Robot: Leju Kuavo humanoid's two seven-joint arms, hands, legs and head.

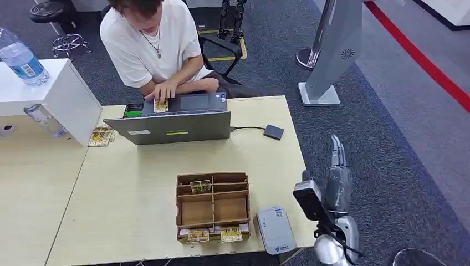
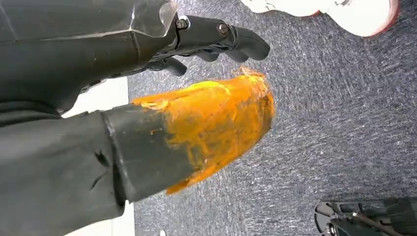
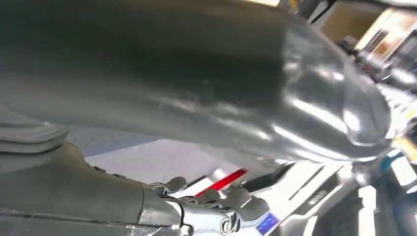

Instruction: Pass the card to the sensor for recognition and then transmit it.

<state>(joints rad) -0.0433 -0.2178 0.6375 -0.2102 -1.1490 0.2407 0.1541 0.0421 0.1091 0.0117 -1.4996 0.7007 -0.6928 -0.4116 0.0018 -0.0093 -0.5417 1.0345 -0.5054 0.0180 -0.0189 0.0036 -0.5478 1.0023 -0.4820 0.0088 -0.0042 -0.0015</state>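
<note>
Counter (image 1: 138, 183) pale yellow, box (image 1: 213, 208) brown, laptop (image 1: 174, 126) grey, sensor (image 1: 275, 229) light grey, carpet (image 1: 388, 138) dark grey with red stripe (image 1: 421, 58).

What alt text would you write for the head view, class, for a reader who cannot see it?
A wooden card organiser holding cards sits on a pale table, a grey card sensor beside it. The robot's right hand is raised past the table's edge, holding nothing. Behind, a person works at a laptop.

Yellow cards (image 1: 210, 235) lie flat in the front slots of the wooden tray (image 1: 213, 206), lower centre; the grey sensor (image 1: 276, 229) lies flat just right of it.
</note>
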